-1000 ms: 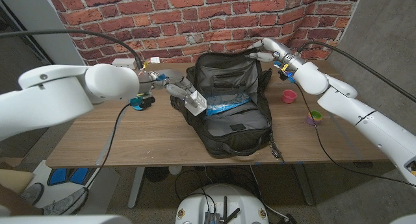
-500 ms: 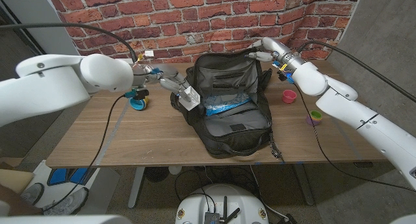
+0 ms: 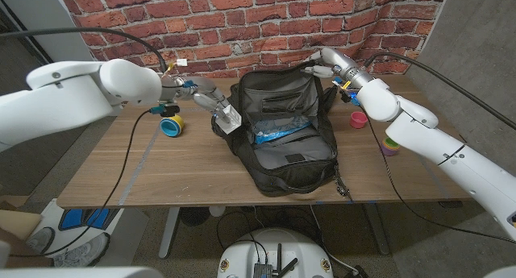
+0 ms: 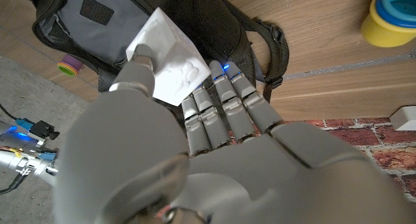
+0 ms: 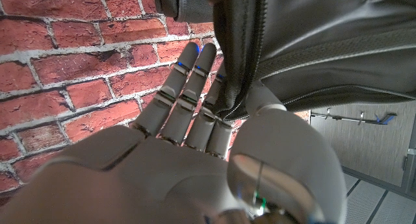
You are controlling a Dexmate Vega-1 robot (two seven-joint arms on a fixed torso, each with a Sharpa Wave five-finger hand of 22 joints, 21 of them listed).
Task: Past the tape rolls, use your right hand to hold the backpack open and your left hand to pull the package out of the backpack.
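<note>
1. Standing open on the wooden counter [image 3: 193, 169]: black fabric backpack [image 3: 286, 137], main flap folded forward, grey lining and inner pockets exposed.
2. Holding the upper rim of the backpack at its far edge: right robot hand [image 3: 326, 64]. In the right wrist view, zipper edge pinched between thumb and fingers [image 5: 195, 87]. Judged: the hold-open half of the task in place.
3. Pinching a small white embossed plastic package [image 3: 230, 121] between thumb and fingers: left robot hand [image 3: 205, 101], just beside the backpack's left rim. In the left wrist view, the package [image 4: 166, 58] sits at the fingertips of the left robot hand [image 4: 195, 139], against the bag's opening.
4. Position of the package: at the left edge of the bag, above the rim rather than deep inside; whether fully free of the fabric, cannot tell.
5. Lying inside the main compartment: a blue-and-clear crinkled wrapper [image 3: 278, 133], untouched.
6. Judged progress: extraction close to complete, package gripped and lifted to the rim. Left to do: carry it clear of the backpack and set it on the counter.
7. Near the left robot hand on the counter: a yellow-and-blue tape roll [image 3: 171, 126]. Near the right arm: a pink roll [image 3: 358, 118] and a purple-and-green one [image 3: 391, 145].
</note>
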